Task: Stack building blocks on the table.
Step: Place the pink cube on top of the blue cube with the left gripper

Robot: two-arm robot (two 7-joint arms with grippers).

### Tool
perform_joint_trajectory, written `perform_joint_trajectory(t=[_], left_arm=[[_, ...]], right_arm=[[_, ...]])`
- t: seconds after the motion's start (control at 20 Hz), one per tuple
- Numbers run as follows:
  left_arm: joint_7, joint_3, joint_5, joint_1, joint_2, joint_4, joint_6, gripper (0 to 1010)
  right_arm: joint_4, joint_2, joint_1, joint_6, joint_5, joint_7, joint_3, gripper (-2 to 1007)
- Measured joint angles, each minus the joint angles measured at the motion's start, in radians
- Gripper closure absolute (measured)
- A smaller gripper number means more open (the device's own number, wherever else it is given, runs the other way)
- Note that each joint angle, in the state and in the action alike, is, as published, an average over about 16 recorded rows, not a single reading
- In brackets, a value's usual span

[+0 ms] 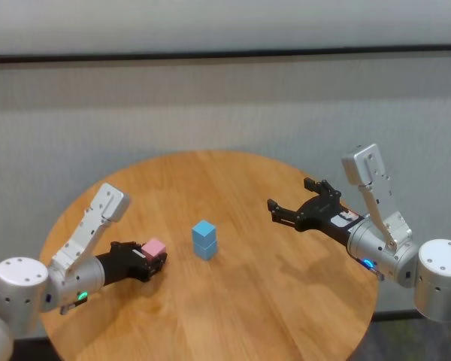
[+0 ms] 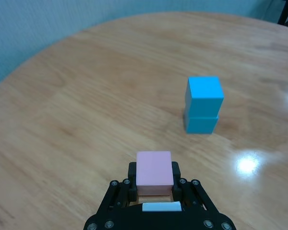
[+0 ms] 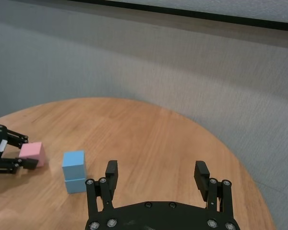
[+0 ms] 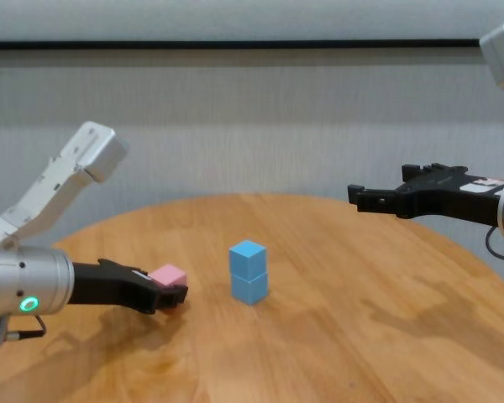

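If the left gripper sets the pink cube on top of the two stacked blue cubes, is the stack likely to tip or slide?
Probably stable if placed gently. The small matte pink cube, clamped in the left gripper, has flat faces and looks rigid, so it should sit squarely. The two light blue matte cubes look slightly offset, so a sideways nudge might topple them. The right gripper hangs open, away from the stack.

Silver-white arms, one green and one blue status light, black screw-studded fingers [image 3: 112, 173].

Three cubes on the round table [image 1: 286, 301]

Two light blue blocks [image 1: 204, 240] stand stacked mid-table; the pink block [image 1: 154, 248] sits gripped toward the left edge.
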Motion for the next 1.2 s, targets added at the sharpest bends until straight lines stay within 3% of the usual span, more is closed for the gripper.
perform_joint_trajectory(t=[0.35,0.65,0.85,1.2], left_arm=[[0.006,-0.010,-0.007,0.024,0.038,-0.113,0.030,614],[0.010,0.002,0.001,0.025,0.054,-0.183,0.045,614],[0.011,0.020,0.014,0.012,0.049,-0.197,0.047,614],[0.008,0.055,0.039,-0.025,0.019,-0.174,0.047,614]], right_arm=[[0.000,0.000,0.000,0.000,0.000,0.000,0.000,5],[0.000,0.000,0.000,0.000,0.000,0.000,0.000,5],[0.000,0.000,0.000,0.000,0.000,0.000,0.000,4],[0.000,0.000,0.000,0.000,0.000,0.000,0.000,4]])
